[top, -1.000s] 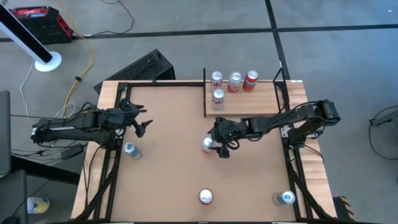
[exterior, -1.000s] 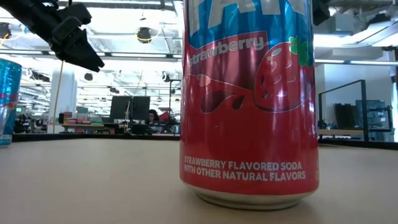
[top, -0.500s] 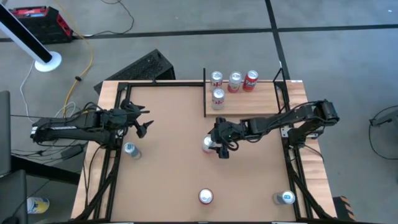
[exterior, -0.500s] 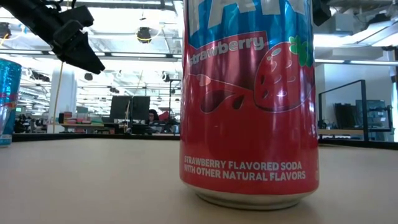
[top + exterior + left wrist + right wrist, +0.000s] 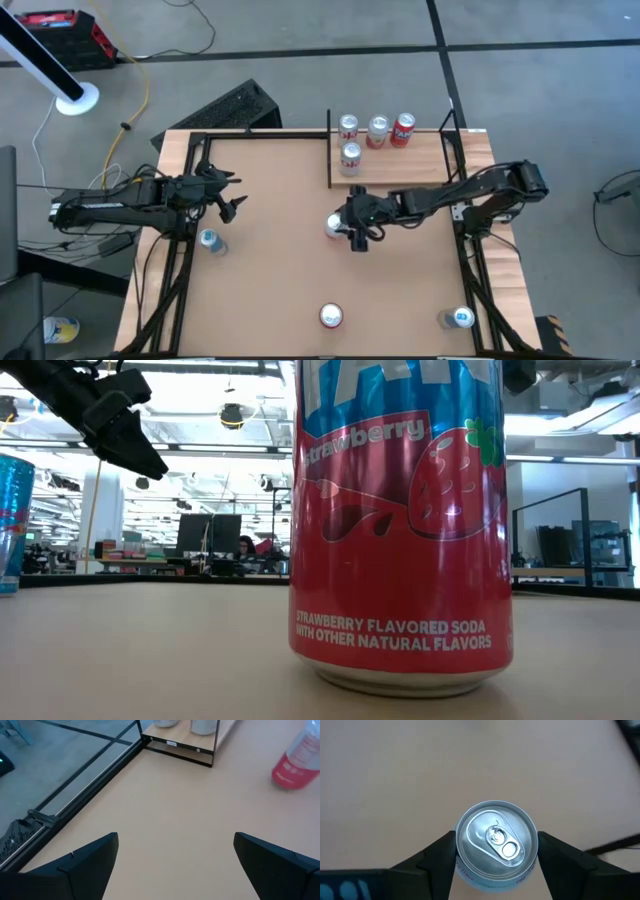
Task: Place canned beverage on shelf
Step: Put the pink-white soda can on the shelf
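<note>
A silver-topped can (image 5: 334,226) stands upright near the table's middle, between the fingers of my right gripper (image 5: 350,228), which is shut on it. The right wrist view looks down on its lid (image 5: 496,840). The shelf (image 5: 410,160), a pale wood board with thin black posts, lies at the far right and bears several upright cans (image 5: 377,131). It shows in the left wrist view too (image 5: 200,742). My left gripper (image 5: 229,205) hangs open and empty over the table's left part (image 5: 175,865), and also shows in the low view (image 5: 125,435). My right gripper pinches the can between its two fingers, one on each opposite side of the wall just below the top rim (image 5: 457,851). The fingers (image 5: 560,857) come slantwise from the right, pointing left and down. The can is upright; I cannot tell whether its bottom is on the table.
A blue can (image 5: 209,240) stands near the left edge. A red strawberry soda can (image 5: 330,316) stands at the near edge and fills the low view (image 5: 400,530). Another blue can (image 5: 459,318) stands at the near right. Black frame rails (image 5: 180,270) run along the table's sides.
My right gripper has closed on the can, which is still upright.
</note>
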Tool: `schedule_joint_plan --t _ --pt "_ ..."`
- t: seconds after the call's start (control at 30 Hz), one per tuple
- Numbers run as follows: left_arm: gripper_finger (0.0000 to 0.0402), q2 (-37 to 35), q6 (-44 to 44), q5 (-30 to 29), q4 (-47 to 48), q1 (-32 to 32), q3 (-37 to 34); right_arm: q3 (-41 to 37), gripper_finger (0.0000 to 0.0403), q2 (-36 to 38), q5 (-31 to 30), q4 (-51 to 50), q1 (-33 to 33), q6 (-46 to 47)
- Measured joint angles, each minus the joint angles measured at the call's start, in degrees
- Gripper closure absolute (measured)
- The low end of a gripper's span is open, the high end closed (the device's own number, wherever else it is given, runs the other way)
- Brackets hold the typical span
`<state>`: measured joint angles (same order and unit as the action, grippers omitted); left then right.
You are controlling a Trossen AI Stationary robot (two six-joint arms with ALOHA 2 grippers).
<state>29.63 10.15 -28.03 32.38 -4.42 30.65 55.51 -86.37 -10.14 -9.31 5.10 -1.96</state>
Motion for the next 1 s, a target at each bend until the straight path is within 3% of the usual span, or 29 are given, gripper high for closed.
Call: schedule_joint_plan --t 0.43,0.7,1.0 --pt "0.0019 0.0 -0.2 0.1 -0.2 0.0 0.0 -0.3 0.0137 17.9 -2.0 -18.0 -6.3 1.9" --pt "0.0019 0.0 -0.2 -0.8 -0.2 0.0 0.0 -5.9 0.0137 28.2 -1.9 -18.7 -17.3 1.1" --pt "0.0019 0.0 -0.1 -0.8 -0.2 0.0 0.0 -7.5 0.0137 26.5 10.5 -16.0 -33.6 -3.0"
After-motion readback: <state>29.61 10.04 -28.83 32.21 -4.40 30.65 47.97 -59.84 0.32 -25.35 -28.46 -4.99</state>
